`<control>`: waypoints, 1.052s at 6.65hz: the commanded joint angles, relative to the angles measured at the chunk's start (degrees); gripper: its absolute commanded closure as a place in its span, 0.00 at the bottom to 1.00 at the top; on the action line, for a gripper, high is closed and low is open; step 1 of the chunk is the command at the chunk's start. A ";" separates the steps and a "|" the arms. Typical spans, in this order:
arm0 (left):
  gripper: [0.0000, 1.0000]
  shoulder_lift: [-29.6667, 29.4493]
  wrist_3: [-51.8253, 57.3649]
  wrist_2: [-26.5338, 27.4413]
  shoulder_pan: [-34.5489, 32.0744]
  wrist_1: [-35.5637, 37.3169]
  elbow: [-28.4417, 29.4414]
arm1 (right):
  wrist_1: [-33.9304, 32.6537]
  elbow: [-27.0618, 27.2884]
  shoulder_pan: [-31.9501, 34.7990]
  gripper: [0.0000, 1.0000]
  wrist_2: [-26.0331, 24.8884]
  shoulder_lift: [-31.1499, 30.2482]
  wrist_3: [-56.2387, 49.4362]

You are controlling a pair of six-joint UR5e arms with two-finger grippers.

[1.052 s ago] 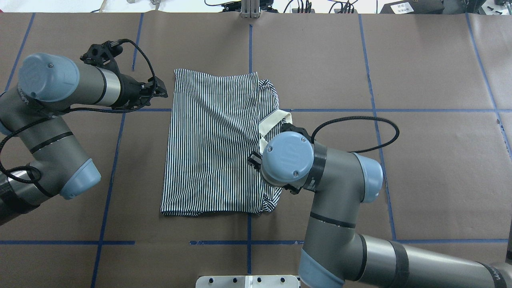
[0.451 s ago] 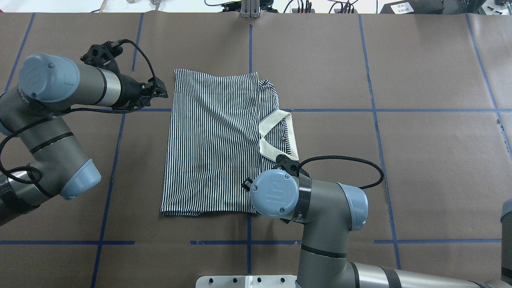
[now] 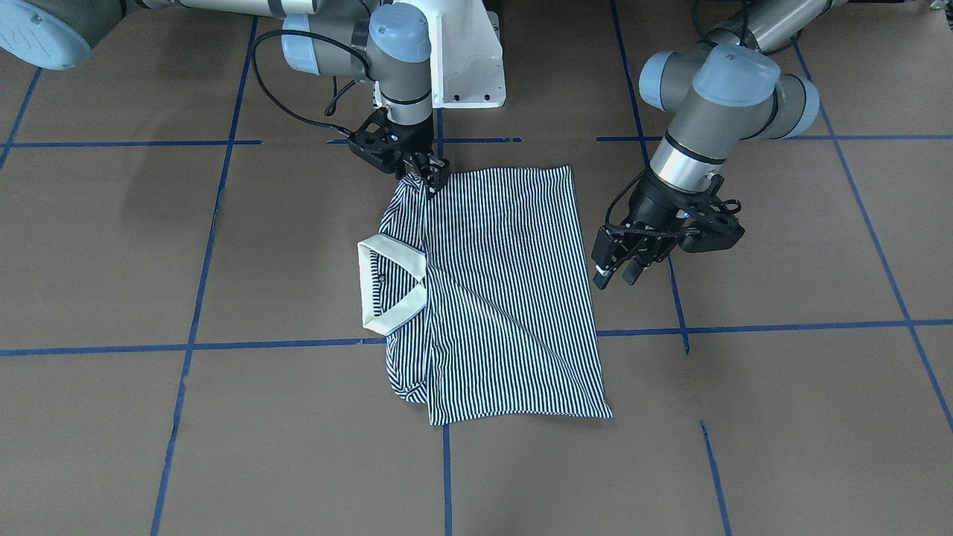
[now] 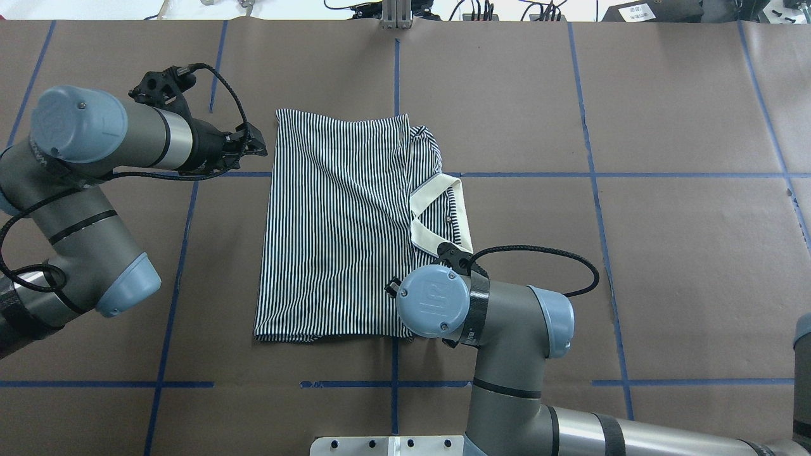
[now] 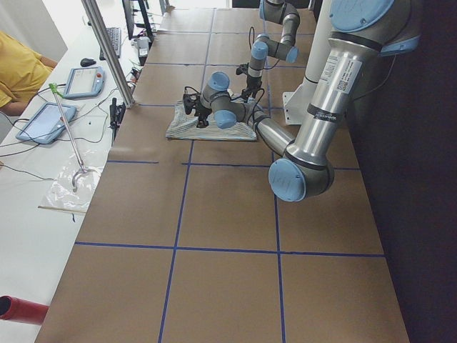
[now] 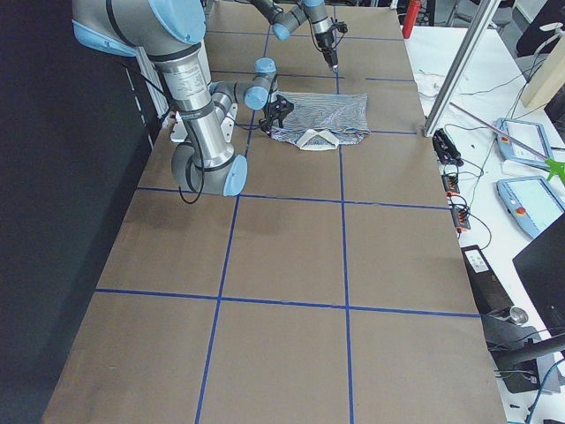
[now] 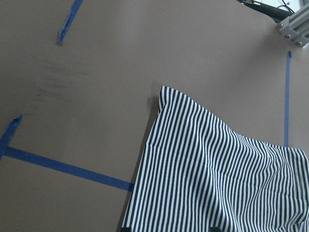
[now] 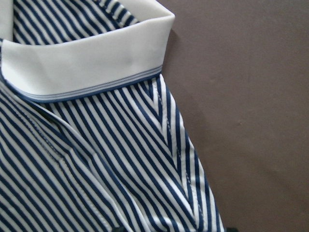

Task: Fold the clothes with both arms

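The shirt [image 4: 329, 228] lies flat in the middle of the worktop [image 4: 665, 285]. Its sides are tucked in, so it makes a nearly square block. The collar [image 3: 367, 286] is at the robot's right end. The step now looks like the next fold: pick up one end and lay it over the other.

The right fingers [image 3: 426, 179] are down on the shirt's corner nearest the robot, at the collar end. The right wrist view shows their tips apart with cloth under them, so they look open and not pinching yet. The left fingers [image 3: 616, 269] hang just beside the other end of the shirt and do not touch it. They are open and hold nothing.

Next, I think the right fingers must close on that corner. The left fingers must take hold too, so both lift together. If only one lifts, the shirt may twist.

Blue tape lines [image 4: 595, 190] cross the worktop. The white base [image 3: 465, 67] sits behind the shirt. Nothing stands between the fingers and the shirt.
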 commanded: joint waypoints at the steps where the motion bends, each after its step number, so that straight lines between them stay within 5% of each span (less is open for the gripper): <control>1: 0.38 -0.02 -0.33 0.00 0.01 0.00 -0.06 | 0.04 0.20 -0.23 0.99 0.23 -0.16 2.01; 7: 0.38 -0.11 -5.83 0.26 3.14 1.83 -3.20 | -0.75 5.89 -0.50 1.00 0.49 -2.95 1.93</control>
